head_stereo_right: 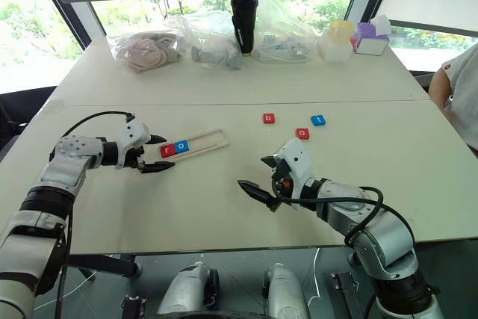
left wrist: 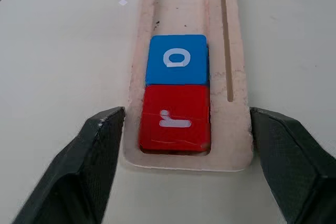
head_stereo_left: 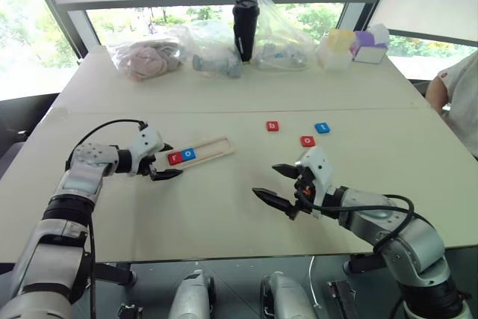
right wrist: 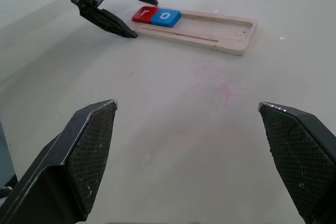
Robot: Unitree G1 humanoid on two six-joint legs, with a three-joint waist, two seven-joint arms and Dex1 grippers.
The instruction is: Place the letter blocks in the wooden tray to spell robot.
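Nearest me, my right hand [head_stereo_left: 278, 182] hovers above the surface [head_stereo_left: 224, 207], fingers spread wide, grasping nothing. My left hand [head_stereo_left: 162, 165] brackets the wooden tray's [head_stereo_left: 216, 147] near end, fingers apart either side, whether touching I cannot tell. Inside sit red r [left wrist: 175, 117] and blue o [left wrist: 177, 60], touching. Red b [head_stereo_left: 272, 126], red o [head_stereo_left: 307, 141] and blue t [head_stereo_left: 322, 128] lie loose beyond.

left gripper [head_stereo_left: 163, 165] fingers parted (widely), right gripper [head_stereo_left: 278, 184] fingers spread wide
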